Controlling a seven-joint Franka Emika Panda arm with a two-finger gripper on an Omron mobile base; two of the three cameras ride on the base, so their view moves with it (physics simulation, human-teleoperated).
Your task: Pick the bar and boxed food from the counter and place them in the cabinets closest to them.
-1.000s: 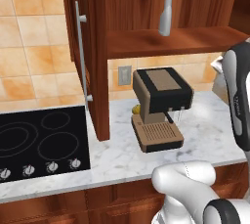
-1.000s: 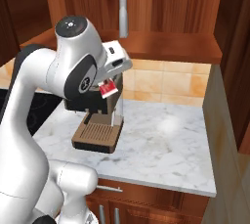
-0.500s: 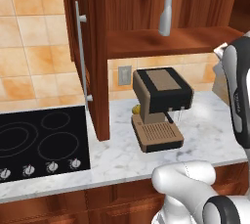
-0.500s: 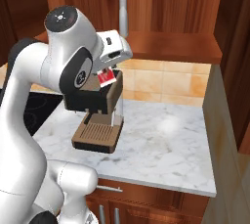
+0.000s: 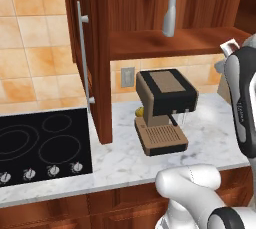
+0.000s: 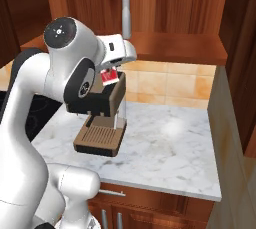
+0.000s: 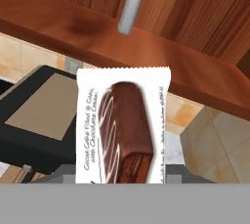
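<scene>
While tool (image 6: 113, 75) grips bar (image 7: 123, 126), cabinet shelf (image 5: 170, 43) holds bottle (image 5: 170, 17)

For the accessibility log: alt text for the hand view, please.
A white bar wrapper picturing a chocolate bar stands upright close to the camera. Behind it are a dark coffee machine, a wooden cabinet shelf and a slim grey bottle.

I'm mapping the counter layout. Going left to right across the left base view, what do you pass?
Stovetop → cabinet door handle → wall outlet → coffee machine → robot arm.
</scene>
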